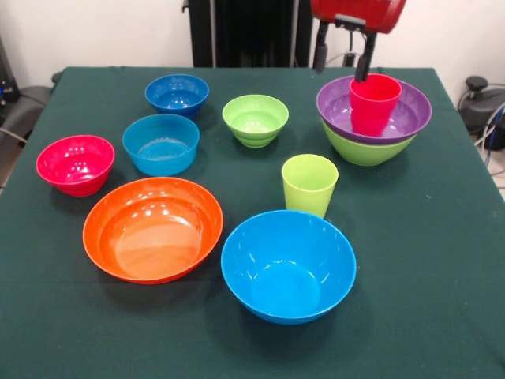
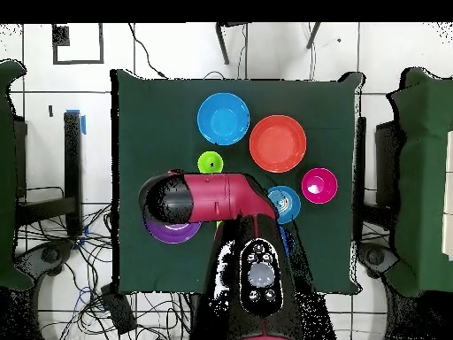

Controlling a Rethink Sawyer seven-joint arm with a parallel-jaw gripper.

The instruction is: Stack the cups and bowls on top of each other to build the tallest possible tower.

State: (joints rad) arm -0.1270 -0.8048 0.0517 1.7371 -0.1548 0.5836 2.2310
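**Cups and bowls: red cup in the stack, pincer just above its rim**

The cups and bowls lie spread over the dark green table (image 1: 442, 300), taken here from the left of the front view across to the pincer.

Farthest left of the pincer sits the small pink-red bowl (image 1: 75, 163). Next comes the large orange bowl (image 1: 152, 228), nearer the camera than the pincer. The small light blue bowl (image 1: 161, 143) stands behind it, and the small dark blue bowl (image 1: 177, 94) lies further back, behind the pincer. The small lime green bowl (image 1: 255, 119) is left of the pincer and slightly behind it. The large light blue bowl (image 1: 288, 264) sits well forward of the pincer, and the lime green cup (image 1: 309, 184) stands upright just behind that bowl.

The tower (image 1: 374, 118) is directly below the pincer: the large lime green bowl (image 1: 364, 150) at the base, the large purple bowl (image 1: 410, 114) nested in it, and the red cup (image 1: 374, 104) upright inside.

The pincer (image 1: 342, 54) hangs from the red arm (image 1: 359, 12) with its two dark fingers (image 1: 364, 55) spread apart, holding nothing; the right one reaches the red cup's rim.

From overhead, the arm covers most of the tower.
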